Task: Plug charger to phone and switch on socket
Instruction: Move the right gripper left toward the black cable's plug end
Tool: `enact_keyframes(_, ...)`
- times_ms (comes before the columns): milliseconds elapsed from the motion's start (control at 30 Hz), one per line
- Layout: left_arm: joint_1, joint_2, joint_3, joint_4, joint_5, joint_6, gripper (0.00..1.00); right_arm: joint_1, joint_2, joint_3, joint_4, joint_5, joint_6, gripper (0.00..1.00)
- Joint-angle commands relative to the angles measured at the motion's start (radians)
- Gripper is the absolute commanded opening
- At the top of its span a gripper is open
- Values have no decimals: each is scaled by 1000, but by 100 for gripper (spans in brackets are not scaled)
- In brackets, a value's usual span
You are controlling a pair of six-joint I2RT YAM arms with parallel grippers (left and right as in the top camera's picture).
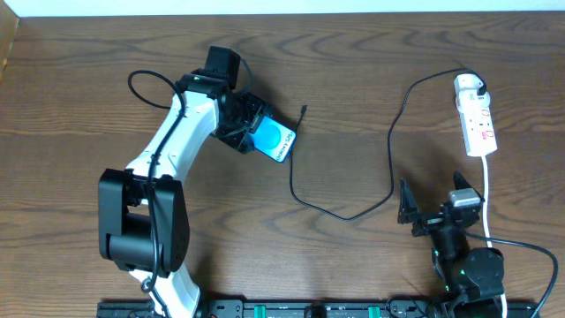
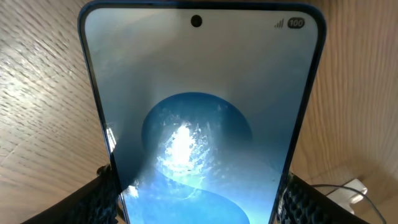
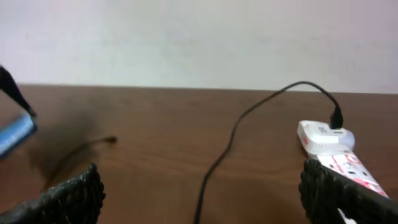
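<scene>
- Blue-lit phone (image 2: 199,93) sits clamped in your left hand (image 1: 248,126).
- Your right hand (image 3: 199,193) hangs empty, spread apart, near the socket (image 1: 477,124).
- Charger (image 1: 344,215) lies loose across the tabletop (image 1: 88,71).

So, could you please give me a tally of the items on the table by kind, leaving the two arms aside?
Phones: 1, the phone.
Power strips: 1, the socket.
Cables: 2, the black charger and the white cord.
Total: 4.
</scene>
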Motion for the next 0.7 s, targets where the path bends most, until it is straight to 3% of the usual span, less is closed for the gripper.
enact_keyframes(0,-10,-18,28,6,-13,21,57,14,-5,-1,8,-29,121,99)
enact_keyframes(267,-10,-18,28,19,-1,21,57,-26,175,54,47,-186,179,99)
enact_keyframes(667,-10,-18,28,36,26,16,57,-166,1029,568,15,-719,179,99)
